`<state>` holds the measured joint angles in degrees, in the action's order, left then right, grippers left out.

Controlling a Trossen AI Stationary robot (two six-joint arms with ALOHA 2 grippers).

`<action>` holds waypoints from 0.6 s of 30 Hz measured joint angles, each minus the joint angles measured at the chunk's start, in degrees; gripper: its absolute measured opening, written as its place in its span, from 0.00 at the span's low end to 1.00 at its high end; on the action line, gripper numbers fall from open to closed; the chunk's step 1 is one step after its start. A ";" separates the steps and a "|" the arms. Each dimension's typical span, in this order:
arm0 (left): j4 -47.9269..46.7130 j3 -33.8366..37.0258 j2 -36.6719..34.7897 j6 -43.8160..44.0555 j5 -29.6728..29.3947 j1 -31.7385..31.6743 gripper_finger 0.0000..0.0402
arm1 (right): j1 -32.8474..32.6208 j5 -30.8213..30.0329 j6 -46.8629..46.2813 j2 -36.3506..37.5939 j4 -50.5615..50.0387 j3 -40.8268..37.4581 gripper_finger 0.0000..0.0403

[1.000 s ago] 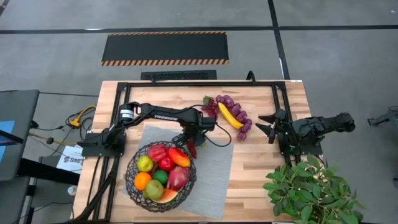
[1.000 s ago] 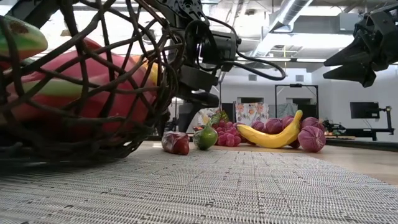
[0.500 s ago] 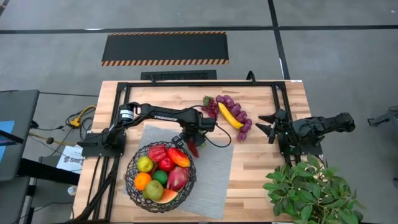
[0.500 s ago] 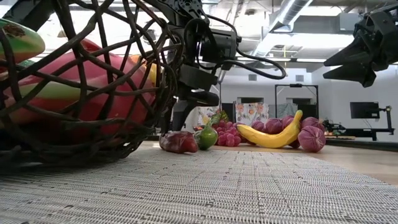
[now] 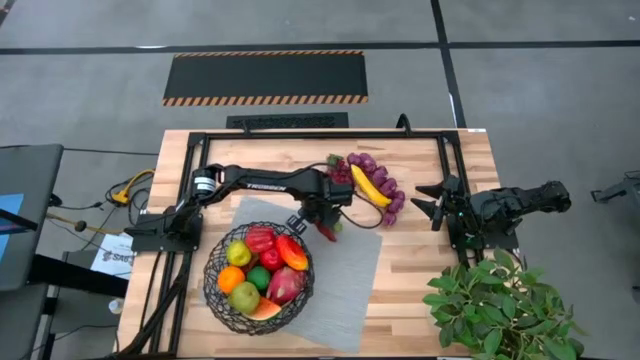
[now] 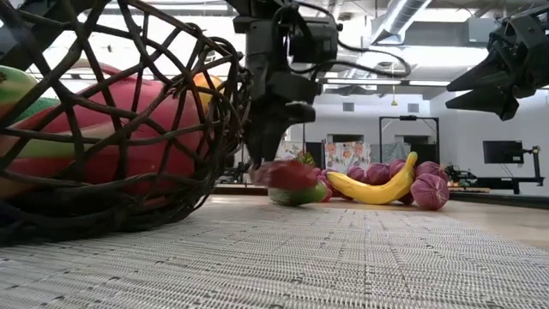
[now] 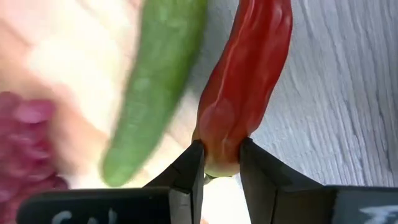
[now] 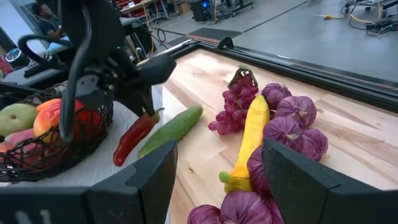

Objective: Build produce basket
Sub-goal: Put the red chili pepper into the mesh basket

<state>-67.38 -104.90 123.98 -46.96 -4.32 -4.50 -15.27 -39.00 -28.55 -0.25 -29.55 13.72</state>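
Observation:
The dark wire basket (image 5: 258, 278) stands on the grey mat (image 5: 345, 290), filled with colourful fruit. My left gripper (image 5: 322, 217) hovers just beyond the basket's far right rim, shut on a red pepper (image 7: 245, 74), which also shows in the right wrist view (image 8: 134, 138). A green cucumber (image 8: 171, 130) lies on the wood beside it. A banana (image 5: 370, 185), dark red grapes (image 8: 230, 106) and purple bulbs (image 5: 390, 195) lie farther right. My right gripper (image 5: 432, 200) waits open above the table's right side. My left gripper pinches the red pepper's stem end (image 7: 224, 127) between its two fingers (image 7: 189, 174). The fingers come from above, pointing almost straight down. The pepper hangs tilted below them, its tip (image 8: 118, 160) low over the mat's far edge, lifted clear as far as the low view shows.
A leafy green plant (image 5: 495, 305) fills the table's near right corner. A black metal frame (image 5: 300, 135) runs along the far edge and both sides. Bare wood lies between the mat and the right arm.
My left gripper has moved up and toward the table's far right, away from the basket rim, carrying the red pepper. The pepper lay on the mat a second ago and now hangs lifted beside the cucumber. The basket has shifted a little on the mat.

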 joint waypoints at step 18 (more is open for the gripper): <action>-22.90 -28.49 -0.15 21.65 -0.69 7.01 0.13 | 0.00 -0.02 0.01 0.00 -0.02 0.00 0.63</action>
<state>-90.28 -133.39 123.83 -25.31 -5.01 2.51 -15.27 -39.03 -28.53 -0.25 -29.57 13.72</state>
